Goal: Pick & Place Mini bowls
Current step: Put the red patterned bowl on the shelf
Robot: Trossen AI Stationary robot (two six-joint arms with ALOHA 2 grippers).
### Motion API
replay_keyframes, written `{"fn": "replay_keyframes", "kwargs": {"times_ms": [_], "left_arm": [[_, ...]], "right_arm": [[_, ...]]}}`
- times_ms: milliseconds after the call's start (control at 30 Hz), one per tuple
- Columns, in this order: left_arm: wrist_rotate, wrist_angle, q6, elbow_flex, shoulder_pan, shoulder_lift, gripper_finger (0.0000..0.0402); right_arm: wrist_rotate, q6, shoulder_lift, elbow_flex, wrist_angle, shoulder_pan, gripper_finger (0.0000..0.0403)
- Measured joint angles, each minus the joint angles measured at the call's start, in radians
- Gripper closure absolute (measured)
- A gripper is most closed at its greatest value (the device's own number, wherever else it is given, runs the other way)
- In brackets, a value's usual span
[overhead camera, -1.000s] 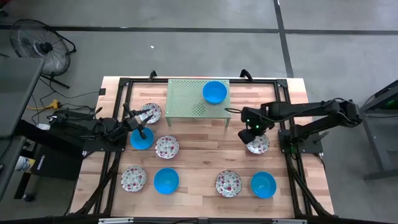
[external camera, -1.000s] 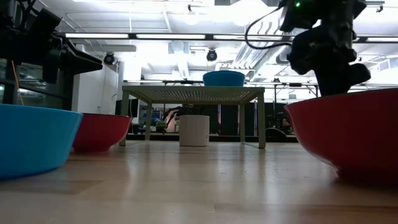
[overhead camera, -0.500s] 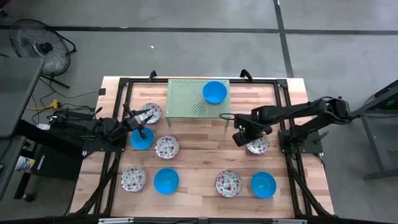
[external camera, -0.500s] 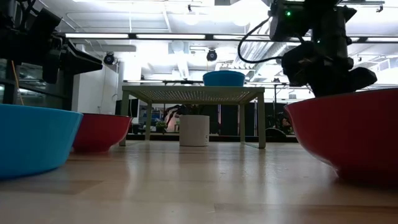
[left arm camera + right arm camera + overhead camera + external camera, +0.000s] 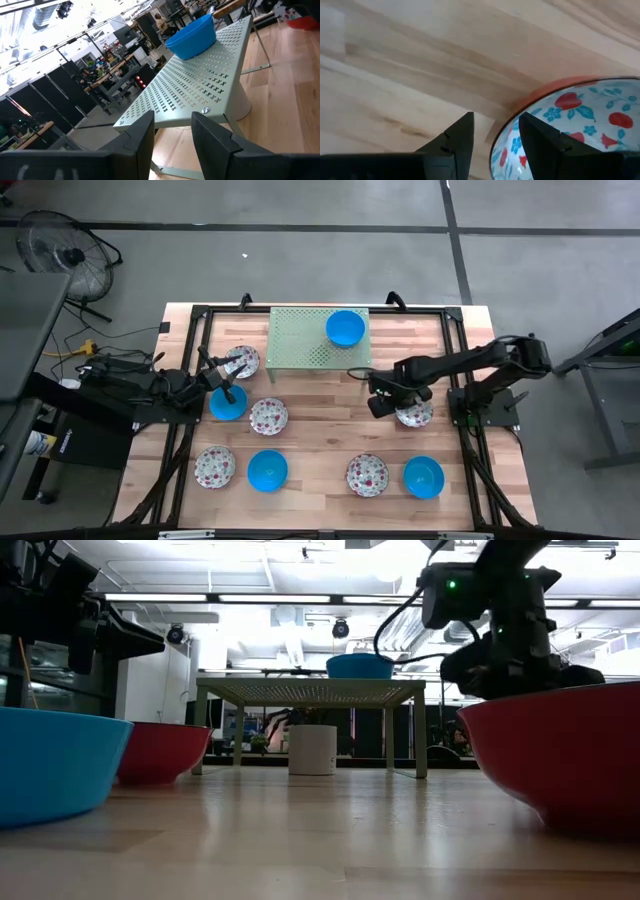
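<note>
Several mini bowls sit base-down on the wooden table, some blue and some floral. One blue bowl (image 5: 345, 328) stands on top of the pale green rack (image 5: 305, 345). My right gripper (image 5: 378, 405) is open and low at the left edge of a floral bowl (image 5: 415, 415). In its wrist view the right gripper (image 5: 496, 122) straddles that bowl's rim (image 5: 506, 131). My left gripper (image 5: 228, 385) is open and waits above a blue bowl (image 5: 228, 405), beside a floral one (image 5: 241, 361). In its own view the left gripper (image 5: 172, 120) faces the rack (image 5: 200, 85). My right gripper comes at the floral bowl from the table's left, pointing almost straight down. One finger (image 5: 540, 142) stands over the bowl's inside, the other (image 5: 457, 145) outside over the wood, with the rim (image 5: 506, 131) between them. I cannot tell whether either touches it. The bowl rests on the table.
Other bowls lie along the near side: floral (image 5: 268, 416), blue (image 5: 267, 470), floral (image 5: 367, 475), blue (image 5: 423, 477). A black frame (image 5: 455, 330) borders the table. Bare wood (image 5: 330, 415) lies between the two arms. A fan (image 5: 65, 255) stands on the floor.
My right gripper has moved toward the table's left and come down, from over the floral bowl to that bowl's left edge. The left arm and all the bowls have kept still.
</note>
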Motion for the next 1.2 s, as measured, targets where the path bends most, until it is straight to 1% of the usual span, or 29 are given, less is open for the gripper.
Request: {"fn": "replay_keyframes", "kwargs": {"times_ms": [167, 267, 367, 533, 567, 667, 767, 867, 1000, 1200], "left_arm": [[0.0, 0.0, 0.0, 0.0, 0.0, 0.0, 0.0275], [0.0, 0.0, 0.0, 0.0, 0.0, 0.0, 0.0275], [0.0, 0.0, 0.0, 0.0, 0.0, 0.0, 0.0275], [0.0, 0.0, 0.0, 0.0, 0.0, 0.0, 0.0275], [0.0, 0.0, 0.0, 0.0, 0.0, 0.0, 0.0275], [0.0, 0.0, 0.0, 0.0, 0.0, 0.0, 0.0275], [0.0, 0.0, 0.0, 0.0, 0.0, 0.0, 0.0275], [0.0, 0.0, 0.0, 0.0, 0.0, 0.0, 0.0275], [0.0, 0.0, 0.0, 0.0, 0.0, 0.0, 0.0275], [0.0, 0.0, 0.0, 0.0, 0.0, 0.0, 0.0275]], "right_arm": [[0.031, 0.031, 0.032, 0.0, 0.0, 0.008, 0.0259], [0.029, 0.033, 0.041, 0.0, -0.004, 0.017, 0.0271], [0.028, 0.043, 0.041, -0.005, -0.013, 0.026, 0.0301], [0.016, 0.057, 0.036, -0.005, -0.042, 0.047, 0.0376], [0.019, 0.056, 0.034, -0.005, -0.051, 0.05, 0.0385], [0.02, 0.054, 0.036, -0.001, -0.063, 0.063, 0.0389], [0.022, 0.012, 0.036, 0.015, -0.082, 0.08, 0.039], [0.034, -0.029, 0.041, 0.052, -0.132, 0.093, 0.04], [0.056, -0.101, 0.042, 0.124, -0.14, 0.104, 0.0402], [0.118, -0.192, 0.042, 0.236, -0.315, 0.13, 0.0402]]}}
